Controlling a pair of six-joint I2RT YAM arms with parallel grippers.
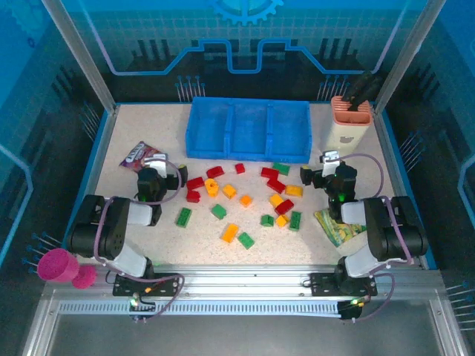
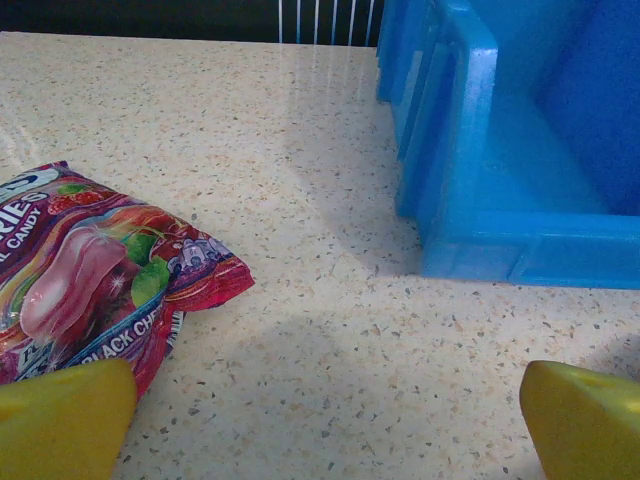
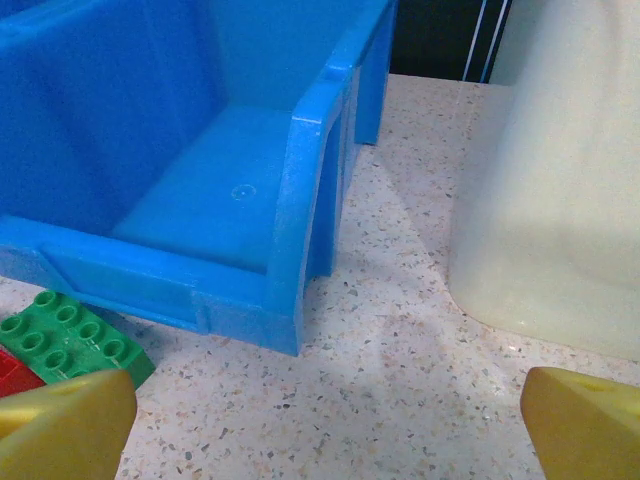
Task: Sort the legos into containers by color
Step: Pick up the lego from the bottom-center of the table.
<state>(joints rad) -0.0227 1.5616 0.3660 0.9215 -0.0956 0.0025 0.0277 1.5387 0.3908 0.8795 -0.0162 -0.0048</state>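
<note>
Closest in, seen from above, both arms crouch at the near edge of the counter point(image 1: 193, 248). The left pincer point(image 1: 157, 176) sits beside a candy packet point(image 1: 141, 156), and the right pincer point(image 1: 326, 172) is near the beige holder point(image 1: 350, 122). Nothing is sorted yet, by my reckoning. The blue bin point(image 1: 245, 157) at the far side has all three compartments bare. The legos point(image 1: 230, 233), red, orange-yellow and green, lie scattered on the counter between the arms, so the whole job is left. That bin runs long from left to right, open upward; the bricks point every which way.

From the left wrist, two yellow fingertips point(image 2: 60, 420) sit wide apart with nothing between them, facing the bin's left corner and the packet.

From the right wrist, the fingertips are likewise spread and empty. A green lego point(image 3: 75, 335) lies studs up just before the bin's front wall, its long axis slanting from far left to near right. A red lego point(image 3: 12, 372) sits tight beside it.
</note>
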